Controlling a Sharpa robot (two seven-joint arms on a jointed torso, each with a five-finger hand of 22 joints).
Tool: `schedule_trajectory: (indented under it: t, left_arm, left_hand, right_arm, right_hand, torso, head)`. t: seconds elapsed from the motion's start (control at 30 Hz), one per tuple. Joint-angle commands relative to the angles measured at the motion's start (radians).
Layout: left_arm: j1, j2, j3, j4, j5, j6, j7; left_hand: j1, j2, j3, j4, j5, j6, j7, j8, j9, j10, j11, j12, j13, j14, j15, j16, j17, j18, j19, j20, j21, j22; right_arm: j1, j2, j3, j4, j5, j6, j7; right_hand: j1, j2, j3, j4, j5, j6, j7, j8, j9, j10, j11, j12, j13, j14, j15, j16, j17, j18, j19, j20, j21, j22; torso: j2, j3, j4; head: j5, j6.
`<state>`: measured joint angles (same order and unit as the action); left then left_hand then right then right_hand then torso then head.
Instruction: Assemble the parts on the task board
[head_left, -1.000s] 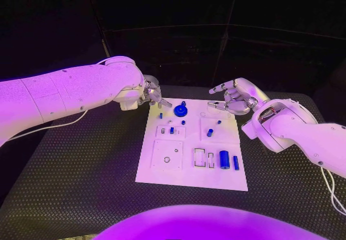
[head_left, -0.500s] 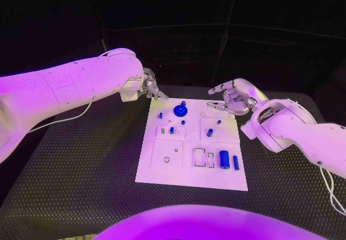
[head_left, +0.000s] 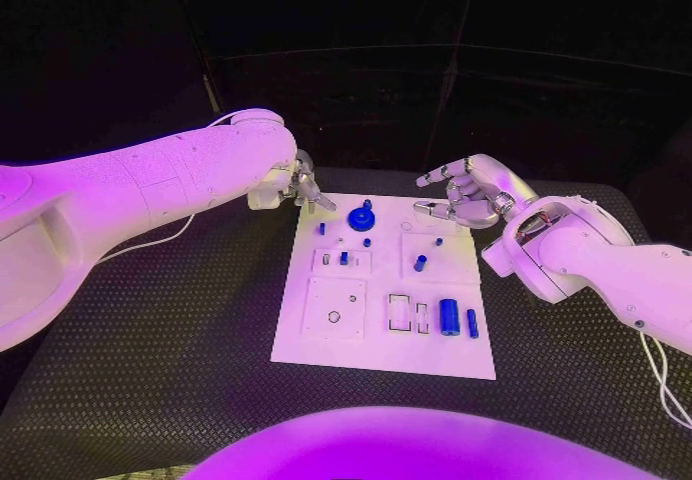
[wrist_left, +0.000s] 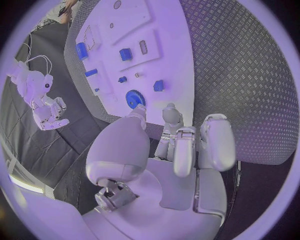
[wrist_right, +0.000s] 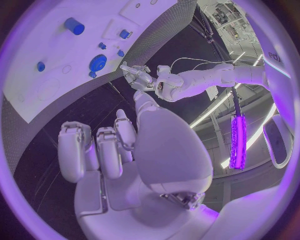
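Note:
The white task board (head_left: 333, 345) lies in the middle of the table. On it are a round blue part (head_left: 362, 218) at the far end, several small blue pegs such as one (head_left: 420, 265) mid-board, and a blue cylinder (head_left: 449, 317) beside a slim blue bar (head_left: 472, 324) nearer me. My left hand (head_left: 304, 186) hovers at the board's far left corner, fingers partly curled and holding nothing; the left wrist view shows it (wrist_left: 178, 142) above the round blue part (wrist_left: 134, 98). My right hand (head_left: 466, 198) hangs over the far right corner with its fingers apart and nothing in them.
The board sits on a black ribbed mat (head_left: 173, 330) that covers the table. Recessed slots (head_left: 400, 313) and a square plate with a hole (head_left: 335, 308) lie on the near half of the board. Bare mat stretches on both sides of the board.
My left arm has swung its forearm lower and closer to me, while the left hand rose a little off the board's corner and settled back. The right hand has barely moved.

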<state>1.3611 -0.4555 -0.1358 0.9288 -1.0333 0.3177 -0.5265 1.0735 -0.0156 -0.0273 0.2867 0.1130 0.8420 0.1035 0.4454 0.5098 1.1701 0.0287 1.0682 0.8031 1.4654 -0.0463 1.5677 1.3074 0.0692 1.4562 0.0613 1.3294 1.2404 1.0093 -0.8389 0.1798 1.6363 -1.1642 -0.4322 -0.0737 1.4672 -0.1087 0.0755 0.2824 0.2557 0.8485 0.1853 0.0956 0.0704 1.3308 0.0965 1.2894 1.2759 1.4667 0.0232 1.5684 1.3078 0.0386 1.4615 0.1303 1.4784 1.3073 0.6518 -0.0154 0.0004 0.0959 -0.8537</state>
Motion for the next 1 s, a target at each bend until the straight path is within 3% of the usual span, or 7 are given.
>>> schedule_trajectory:
  t: [0.03, 0.37, 0.67, 1.0]
  left_arm:
    - [-0.004, 0.009, 0.001, -0.01, -0.023, 0.042, 0.005]
    - [-0.024, 0.028, 0.001, -0.027, -0.025, 0.066, 0.003]
    - [-0.028, 0.03, 0.001, -0.029, -0.025, 0.093, 0.003]
    - [-0.03, 0.027, 0.001, -0.025, -0.024, 0.091, 0.006]
  left_hand:
    - [0.001, 0.012, -0.007, 0.0, -0.002, 0.008, 0.001, -0.002, -0.002, 0.008, -0.003, 0.005, -0.001, 0.105, 0.004, 0.003, 0.263, 0.002, 0.001, 0.003, 0.0, 0.002]
    - [0.008, 0.02, -0.011, -0.002, -0.001, 0.015, -0.001, 0.0, -0.006, 0.009, -0.004, 0.006, 0.0, 0.105, 0.003, 0.003, 0.263, 0.002, 0.001, 0.002, 0.0, 0.003]
    - [0.035, 0.043, -0.015, -0.01, 0.001, 0.028, -0.004, 0.004, -0.014, 0.011, -0.007, 0.01, 0.0, 0.105, 0.001, 0.003, 0.263, 0.002, 0.001, 0.0, -0.001, 0.003]
    - [0.047, 0.051, -0.016, -0.014, 0.002, 0.033, -0.006, 0.006, -0.017, 0.013, -0.008, 0.011, 0.001, 0.105, 0.0, 0.003, 0.263, 0.002, 0.002, -0.001, 0.0, 0.005]
  right_arm:
    - [0.002, 0.0, 0.001, 0.002, 0.002, 0.009, 0.009]
    - [0.002, 0.001, 0.001, 0.002, 0.002, 0.011, 0.009]
    - [0.002, 0.004, 0.001, -0.001, 0.002, 0.011, 0.009]
    - [0.002, 0.011, 0.001, -0.011, 0.006, 0.009, 0.012]
  right_hand:
    - [-0.009, 0.001, -0.005, 0.002, 0.003, -0.007, 0.002, -0.003, -0.002, -0.002, 0.002, -0.001, -0.001, 0.099, -0.002, -0.007, 0.247, 0.009, 0.0, -0.005, -0.007, 0.034]
    - [-0.009, 0.001, -0.005, 0.002, 0.003, -0.007, 0.002, -0.003, -0.002, -0.002, 0.002, -0.001, -0.001, 0.099, -0.002, -0.007, 0.247, 0.009, 0.0, -0.005, -0.007, 0.034]
    - [-0.011, 0.002, -0.005, 0.002, 0.004, -0.007, 0.002, -0.003, -0.002, -0.002, 0.002, -0.001, -0.001, 0.099, -0.002, -0.006, 0.248, 0.009, 0.0, -0.005, -0.007, 0.034]
    - [-0.011, 0.003, -0.005, 0.003, 0.005, -0.007, 0.002, -0.003, -0.001, -0.002, 0.002, 0.0, -0.001, 0.099, -0.002, -0.007, 0.247, 0.009, 0.0, -0.005, -0.007, 0.033]
  torso:
    - [-0.001, 0.0001, 0.0022]
    - [-0.001, -0.0002, 0.0006]
    - [-0.001, 0.0003, 0.0026]
    - [-0.001, 0.0002, 0.0016]
  head:
    - [0.0, 0.0]
    - [-0.002, 0.001]
    - [0.0, 0.0]
    - [-0.001, 0.001]
